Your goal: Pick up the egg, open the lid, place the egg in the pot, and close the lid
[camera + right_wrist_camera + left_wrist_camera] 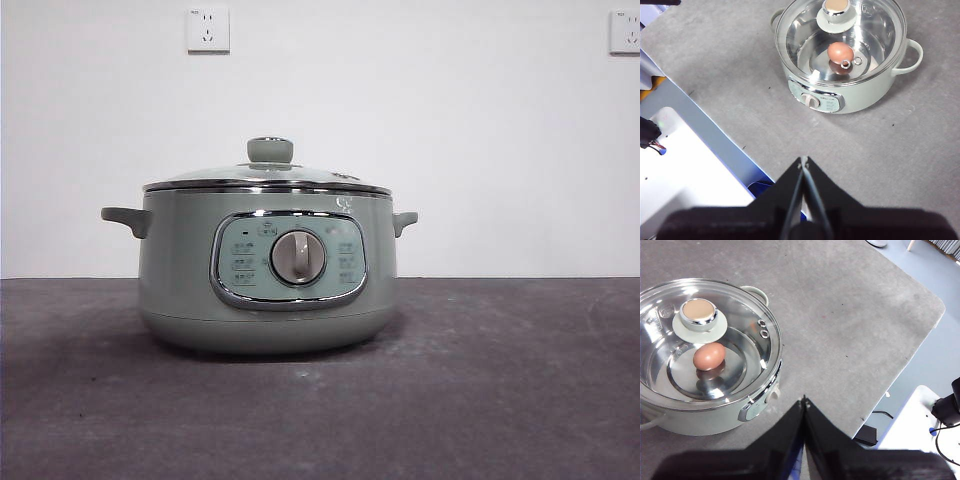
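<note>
The sage-green pot [268, 275] stands on the grey table with the glass lid [268, 177] seated on its rim. The pot also shows in the left wrist view [700, 422] and the right wrist view [860, 97]. The brown-orange egg [709, 356] lies on the pot's steel floor, seen through the lid [747, 320]; it also shows in the right wrist view [840, 51] under the lid [880, 30]. My left gripper [804, 401] is shut and empty, high and away from the pot. My right gripper [803, 160] is shut and empty, also well back from the pot.
The grey table [500, 380] stretches around the pot. Its edge and rounded corner [940, 310] show in the left wrist view, with floor and cables beyond. A white base and blue strip [700, 165] lie past the table edge in the right wrist view. Wall sockets [208, 29] sit behind.
</note>
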Controlling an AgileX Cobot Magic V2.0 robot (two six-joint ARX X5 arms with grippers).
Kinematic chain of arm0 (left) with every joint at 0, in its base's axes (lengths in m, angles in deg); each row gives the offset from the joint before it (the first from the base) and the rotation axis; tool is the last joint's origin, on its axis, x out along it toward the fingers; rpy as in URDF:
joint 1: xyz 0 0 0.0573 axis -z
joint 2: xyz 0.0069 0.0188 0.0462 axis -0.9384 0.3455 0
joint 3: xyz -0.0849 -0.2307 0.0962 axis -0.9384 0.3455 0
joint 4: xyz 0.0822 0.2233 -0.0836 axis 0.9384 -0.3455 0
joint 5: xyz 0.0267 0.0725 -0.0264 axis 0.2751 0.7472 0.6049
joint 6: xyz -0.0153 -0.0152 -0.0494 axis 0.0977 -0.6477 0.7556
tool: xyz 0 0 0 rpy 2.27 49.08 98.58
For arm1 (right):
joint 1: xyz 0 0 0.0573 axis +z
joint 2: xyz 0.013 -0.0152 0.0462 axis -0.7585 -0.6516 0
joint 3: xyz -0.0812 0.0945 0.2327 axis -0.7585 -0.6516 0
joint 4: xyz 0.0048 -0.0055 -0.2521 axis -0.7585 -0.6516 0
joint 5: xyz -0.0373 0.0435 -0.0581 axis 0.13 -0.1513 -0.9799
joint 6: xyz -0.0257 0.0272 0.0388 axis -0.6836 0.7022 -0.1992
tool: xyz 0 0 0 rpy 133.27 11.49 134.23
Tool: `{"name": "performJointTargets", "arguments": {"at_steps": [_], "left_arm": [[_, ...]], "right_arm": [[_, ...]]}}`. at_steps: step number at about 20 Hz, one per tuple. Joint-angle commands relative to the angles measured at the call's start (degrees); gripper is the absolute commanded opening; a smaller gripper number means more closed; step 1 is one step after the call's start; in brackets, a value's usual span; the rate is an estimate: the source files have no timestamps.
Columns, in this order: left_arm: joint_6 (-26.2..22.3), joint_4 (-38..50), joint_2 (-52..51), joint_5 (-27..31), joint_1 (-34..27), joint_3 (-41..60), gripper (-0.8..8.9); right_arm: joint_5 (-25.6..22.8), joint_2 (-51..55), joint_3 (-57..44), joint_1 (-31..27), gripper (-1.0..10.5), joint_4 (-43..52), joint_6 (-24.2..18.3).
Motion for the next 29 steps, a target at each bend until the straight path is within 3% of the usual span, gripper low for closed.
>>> {"name": "performJointTargets", "arguments": {"at_steps": [1, 7, 10, 13, 15, 18, 23, 26, 29], "left_arm": [[-0.3, 0.2, 0.0, 0.1, 0.1, -0.1, -0.04], [-0.4, 0.3, 0.1, 0.6, 0.0, -0.1, -0.04], [-0.3, -0.5, 0.1, 3.7, 0.0, -0.1, -0.04], [-7.0, -0.2, -0.7, 7.8, -1.6, 0.0, -0.04], [-9.9, 0.3, -2.9, 7.7, -5.7, 0.0, -0.04], [-11.0, 12.4, -9.5, 7.3, -14.1, 5.2, -0.04], [-11.4, 44.3, -26.6, 9.2, -26.2, 30.4, -0.04], [-11.4, 51.7, -36.5, 12.2, -28.8, 45.2, -0.04], [-11.3, 52.6, -44.9, 12.3, -29.7, 56.8, -0.04]], "right_arm": [[-0.1, 0.2, -0.1, 0.0, 0.0, -0.9, 0.5], [-0.1, 0.2, -0.1, 0.0, 0.0, -0.9, 0.5], [-0.1, 0.2, -0.1, 0.0, 0.0, -0.9, 0.5], [-0.1, 0.2, -0.1, 0.0, 0.0, -0.9, 0.5], [-0.1, 0.2, -0.1, 0.0, 0.0, -0.9, 0.5], [-0.1, 0.3, -0.1, 0.0, 0.0, -0.9, 0.5], [-0.1, 0.3, -0.1, 0.0, 0.0, -0.9, 0.5], [-0.1, 0.2, -0.1, 0.0, 0.0, -0.9, 0.5], [-0.1, 0.3, -0.1, 0.0, 0.0, -0.9, 0.5]]}}
